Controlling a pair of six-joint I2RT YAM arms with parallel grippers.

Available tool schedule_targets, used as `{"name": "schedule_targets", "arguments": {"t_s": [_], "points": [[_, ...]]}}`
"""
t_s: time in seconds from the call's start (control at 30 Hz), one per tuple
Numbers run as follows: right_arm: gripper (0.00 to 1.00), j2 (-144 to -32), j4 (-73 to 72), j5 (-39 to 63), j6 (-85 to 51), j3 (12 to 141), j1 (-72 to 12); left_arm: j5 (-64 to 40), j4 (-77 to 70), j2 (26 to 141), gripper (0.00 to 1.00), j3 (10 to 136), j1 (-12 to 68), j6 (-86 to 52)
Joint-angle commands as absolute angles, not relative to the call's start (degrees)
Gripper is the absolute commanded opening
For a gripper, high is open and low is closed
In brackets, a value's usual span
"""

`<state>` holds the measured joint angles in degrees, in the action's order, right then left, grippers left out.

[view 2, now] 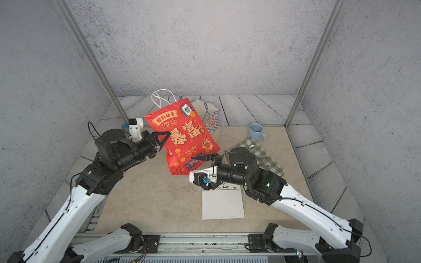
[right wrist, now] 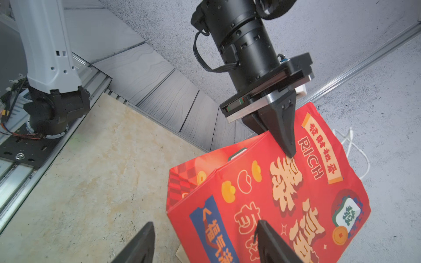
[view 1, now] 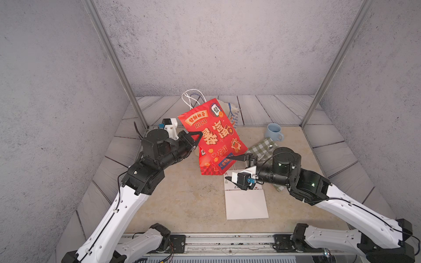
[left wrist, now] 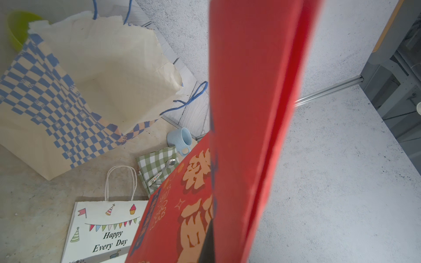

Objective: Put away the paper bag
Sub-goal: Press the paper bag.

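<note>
In both top views the red paper bag (view 1: pixel 214 136) (view 2: pixel 182 136) is held tilted in the air above the middle of the worktop (view 1: pixel 182 205) (view 2: pixel 148 205), its top leaning toward 11 o'clock. The left jaws are clamped together on its edge at 9 o'clock. The right jaws stand apart at its lower corner, at 5 o'clock. A checked bag (view 1: pixel 234 113) stands behind it at 1 o'clock.

In the left wrist view the red paper bag (left wrist: pixel 250 113) is seen edge-on, very close, with 1 dark jaw against its printed face.

In the right wrist view a bottom corner of the red paper bag (right wrist: pixel 284 205) sits between the 2 spread right jaws. Whether they touch it I cannot tell. The left jaws pinch its edge beside "RICH".
</note>
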<state>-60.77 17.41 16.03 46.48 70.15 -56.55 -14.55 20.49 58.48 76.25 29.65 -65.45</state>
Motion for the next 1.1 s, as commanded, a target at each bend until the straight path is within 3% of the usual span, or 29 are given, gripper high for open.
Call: {"name": "schedule_targets", "arguments": {"t_s": [0.0,0.4,0.53,0.7,0.83,0.93,1.07], "points": [[0.71,-61.6,19.7,13.1,45.9,69.5,-56.3,-20.2,14.9,58.0,0.0,76.1,29.5,-61.0],[0.69,-64.7,22.6,12.7,50.2,71.3,-56.3,-29.7,10.6,59.6,0.0,77.7,29.5,-60.3],[0.75,-60.7,19.7,12.8,44.7,70.0,-56.4,-30.3,12.0,59.3,0.0,78.7,29.4,-57.0],[0.76,-52.2,22.8,8.3,36.6,68.4,-56.0,-31.1,12.6,59.2,0.0,78.8,29.4,-52.1],[0.76,-48.4,29.5,6.4,20.6,70.8,-50.7,-34.1,10.7,58.5,0.0,77.3,29.4,-46.2],[0.77,-48.3,35.9,10.6,11.3,75.4,-44.2,-36.5,7.8,57.3,0.0,75.2,29.4,-42.3],[0.88,-47.7,40.8,13.9,7.0,79.3,-36.9,-40.6,6.3,57.3,0.0,74.7,29.4,-39.3]]}}
